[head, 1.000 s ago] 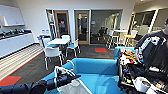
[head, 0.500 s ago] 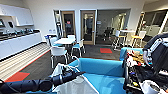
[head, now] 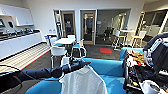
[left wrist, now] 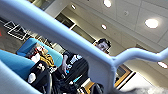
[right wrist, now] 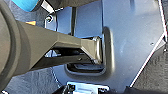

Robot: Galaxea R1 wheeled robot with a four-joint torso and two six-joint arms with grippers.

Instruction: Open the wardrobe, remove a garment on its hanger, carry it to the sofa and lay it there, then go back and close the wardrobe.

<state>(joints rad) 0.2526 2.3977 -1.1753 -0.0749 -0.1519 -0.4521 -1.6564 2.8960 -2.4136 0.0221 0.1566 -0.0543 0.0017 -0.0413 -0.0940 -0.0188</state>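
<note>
Head view first: the left arm comes in from the lower left of the frame, and its left pincer (head: 83,64) sits just left of centre, low in the picture, closed on the hanger (head: 86,66) at the neck of the garment (head: 83,81). The white T-shirt hangs directly under the pincer, spreading down to the bottom edge at centre. Behind and around it is the blue sofa (head: 108,67), whose curved back crosses the lower middle of the frame; the shirt hangs in front of that back, and whether it touches the seat cannot be told. At the right edge a person (head: 157,51) in dark clothing stands beside a cluttered cart (head: 136,72). Farther back, left of centre, white chairs (head: 58,52) ring a white table (head: 65,40), a kitchen counter (head: 17,43) runs along the left side, and a red mat (head: 106,50) lies on the dark floor near the doors.

Left wrist view: the pale hanger bar (left wrist: 75,47) slants across the frame from upper left to lower right, very close to the camera; the sofa (left wrist: 15,63) shows at lower left and the person (left wrist: 75,67) at centre below the ceiling lights.

Right wrist view: a dark jointed bar of the robot lies across a blue-grey plate; whether the right pincer is wide or narrow cannot be told.
</note>
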